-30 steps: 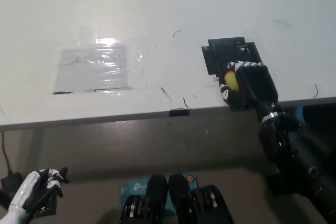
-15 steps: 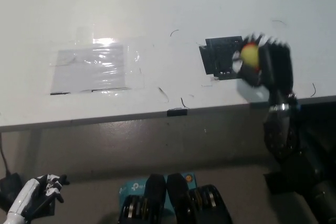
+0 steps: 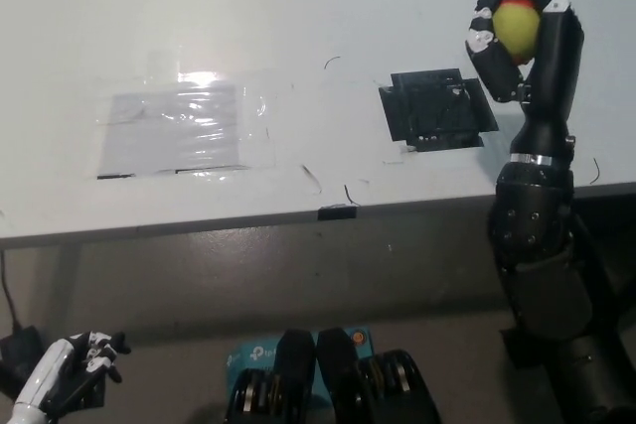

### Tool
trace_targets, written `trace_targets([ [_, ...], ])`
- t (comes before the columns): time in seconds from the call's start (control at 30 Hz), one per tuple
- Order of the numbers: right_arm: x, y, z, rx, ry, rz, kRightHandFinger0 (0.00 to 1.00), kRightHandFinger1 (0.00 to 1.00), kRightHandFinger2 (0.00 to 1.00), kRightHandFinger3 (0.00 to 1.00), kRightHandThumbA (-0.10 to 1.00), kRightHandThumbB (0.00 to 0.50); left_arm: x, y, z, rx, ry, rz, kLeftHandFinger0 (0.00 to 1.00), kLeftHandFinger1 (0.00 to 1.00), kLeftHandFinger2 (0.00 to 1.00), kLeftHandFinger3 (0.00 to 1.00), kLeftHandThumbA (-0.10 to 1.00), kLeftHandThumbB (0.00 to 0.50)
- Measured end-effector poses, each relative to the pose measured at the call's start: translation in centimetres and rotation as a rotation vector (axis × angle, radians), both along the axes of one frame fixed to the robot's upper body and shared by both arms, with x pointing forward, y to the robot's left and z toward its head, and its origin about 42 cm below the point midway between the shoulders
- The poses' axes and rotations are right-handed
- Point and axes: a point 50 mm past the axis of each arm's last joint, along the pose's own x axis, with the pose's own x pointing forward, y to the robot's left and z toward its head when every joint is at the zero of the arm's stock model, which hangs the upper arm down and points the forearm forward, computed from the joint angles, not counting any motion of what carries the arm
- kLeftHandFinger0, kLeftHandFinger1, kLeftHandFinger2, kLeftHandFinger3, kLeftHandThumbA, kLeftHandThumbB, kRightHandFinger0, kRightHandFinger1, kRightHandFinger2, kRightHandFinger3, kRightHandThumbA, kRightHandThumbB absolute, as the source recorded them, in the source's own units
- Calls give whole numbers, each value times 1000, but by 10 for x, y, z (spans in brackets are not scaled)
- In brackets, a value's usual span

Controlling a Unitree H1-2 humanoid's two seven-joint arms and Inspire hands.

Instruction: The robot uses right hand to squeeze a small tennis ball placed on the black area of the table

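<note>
My black right hand is raised above the table's right side with its fingers wrapped around a small yellow-green tennis ball. The ball shows between the fingers, lifted off the surface. The black taped area on the white table lies bare, to the left of and below the hand. My white left hand hangs low at the bottom left, below the table edge, fingers curled and holding nothing.
A sheet of shiny clear film is taped flat on the table's left part. A small black tab sits on the front edge. A teal box lies on the floor below.
My right hand has lifted the ball off the black area and swung up and to the right, turning upright. The left hand has sunk a little lower.
</note>
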Motion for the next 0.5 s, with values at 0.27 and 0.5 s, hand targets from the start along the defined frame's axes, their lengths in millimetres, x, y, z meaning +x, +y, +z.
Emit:
trace_targets([
  [0.27, -7, 6, -18, 160, 56, 18, 0, 5, 210, 137, -100, 243, 0, 1, 0, 0, -5, 1, 0, 60, 240, 422, 685, 415],
  [0.5, -20, 11, -60, 260, 156, 7, 0, 0, 233, 144, -100, 224, 0, 1, 1, -2, -6, 3, 14, 73, 252, 432, 690, 442],
])
